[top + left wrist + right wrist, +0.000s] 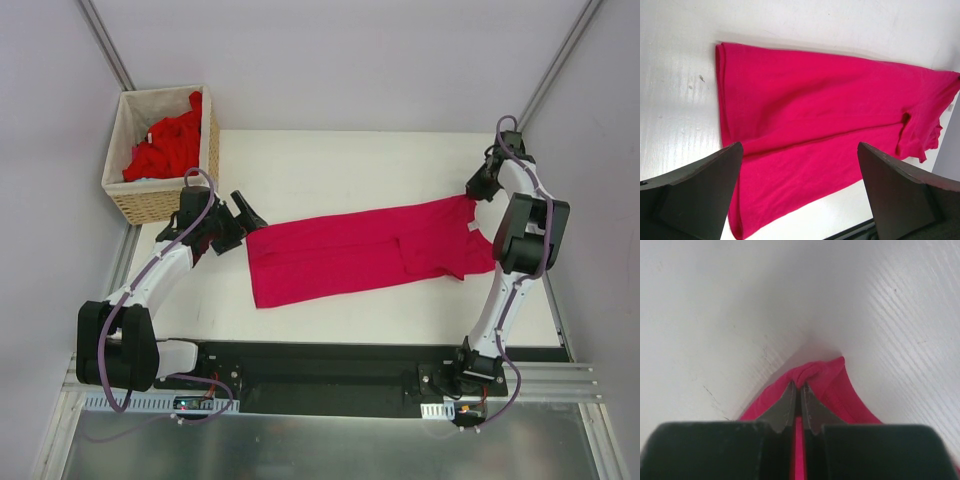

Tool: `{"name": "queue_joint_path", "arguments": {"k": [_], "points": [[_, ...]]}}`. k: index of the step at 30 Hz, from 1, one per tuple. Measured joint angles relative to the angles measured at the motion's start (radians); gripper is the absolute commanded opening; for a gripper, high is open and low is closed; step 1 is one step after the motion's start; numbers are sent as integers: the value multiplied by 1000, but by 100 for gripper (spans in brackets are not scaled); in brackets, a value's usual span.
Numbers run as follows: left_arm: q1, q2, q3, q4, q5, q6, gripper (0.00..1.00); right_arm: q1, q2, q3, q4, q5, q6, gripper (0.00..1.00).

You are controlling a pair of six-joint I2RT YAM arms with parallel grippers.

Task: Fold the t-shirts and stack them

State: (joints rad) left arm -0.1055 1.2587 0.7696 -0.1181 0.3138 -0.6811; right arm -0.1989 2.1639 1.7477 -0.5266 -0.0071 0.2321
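Note:
A magenta-crimson t-shirt [360,250] lies folded lengthwise across the white table, hem at the left, neck with a small white label at the right. My left gripper [238,222] is open and empty just off the hem's far left corner; in the left wrist view the t-shirt [830,115] spreads out beyond the spread dark fingers [700,195]. My right gripper [478,188] is shut on the t-shirt's far right corner; in the right wrist view its fingertips [788,400] pinch a bunched fold of the cloth [827,377]. Brighter red t-shirts [168,145] lie piled in the basket.
A woven wicker basket [205,150] with a white liner stands at the table's back left corner, close behind my left gripper. Bare white table [330,165] lies behind the shirt. The black base rail [330,375] runs along the near edge.

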Motion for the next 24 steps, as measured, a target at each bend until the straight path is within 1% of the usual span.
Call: {"name": "queue_joint_path", "arguments": {"k": [2,3,4,5,8,11,13,16,21,24], "points": [[0,2,0,0,0,0,99,0,23,26,-6,6,0,2],[0,4,0,0,0,0,99,0,32,34,-8,7,0,6],[0,7,0,0,0,0,99,0,39,38,-9,8,0,14],[0,11,0,0,0,0,99,0,43,39,-9,10,0,34],[0,18,0,0,0,0,99,0,54,39,-10,13,-2,69],[0,18,0,0,0,0,99,-2,55,39,-10,18,-4,84],[0,18,0,0,0,0,99,-2,49,36,-6,23,-6,86],[-1,18,0,0,0,0,99,5,1,-11,7,41,-10,87],[-16,18,0,0,1,0,99,40,-185,-119,-2,58,-11,86],[-23,18,0,0,1,0,99,95,-331,-207,4,63,-8,86]]}}
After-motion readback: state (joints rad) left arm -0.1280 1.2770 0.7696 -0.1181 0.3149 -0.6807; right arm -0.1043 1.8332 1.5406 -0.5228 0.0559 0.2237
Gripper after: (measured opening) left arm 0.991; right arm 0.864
